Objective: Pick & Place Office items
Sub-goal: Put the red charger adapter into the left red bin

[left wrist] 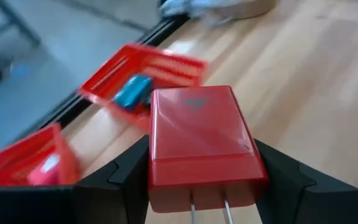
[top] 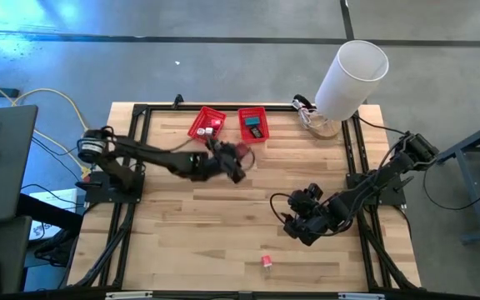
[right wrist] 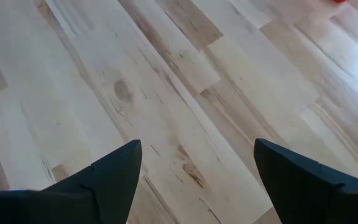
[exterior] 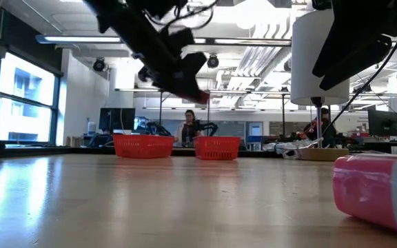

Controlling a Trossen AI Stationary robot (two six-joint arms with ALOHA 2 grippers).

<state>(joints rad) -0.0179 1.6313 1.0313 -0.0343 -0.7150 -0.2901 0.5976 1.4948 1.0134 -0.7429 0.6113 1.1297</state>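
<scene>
Holding a red plug block [left wrist: 201,146] between its two dark fingers [left wrist: 123,180], the left gripper [top: 238,162] hangs above the table [top: 207,225], just in front of the two red mesh baskets. Block is a glossy red rectangular box with rounded edges, a small darker triangle mark on its top face and two silvery metal prongs sticking out of one end.

Fingers are clamped on its two long side faces, one on each side; block sits centred between them, well clear of the tabletop in the low view. Long axis runs along the fingers' own direction: pronged end faces back toward the wrist, plain end points out toward the baskets.

Right basket [top: 254,122] lies just beyond the block and holds a teal piece [left wrist: 132,93] plus a dark one, hard to make out. Left basket [top: 207,122] holds red and white-ish pieces, too small to tell apart.

Pink piece [top: 267,261] lies alone on the table near its front edge, well apart from both grippers; fills the right foreground in the low view.

Right gripper [top: 300,231] hovers over bare wood at the table's right side, fingers spread wide, nothing between them.

White cylinder [top: 352,79] stands at the far right corner.
</scene>
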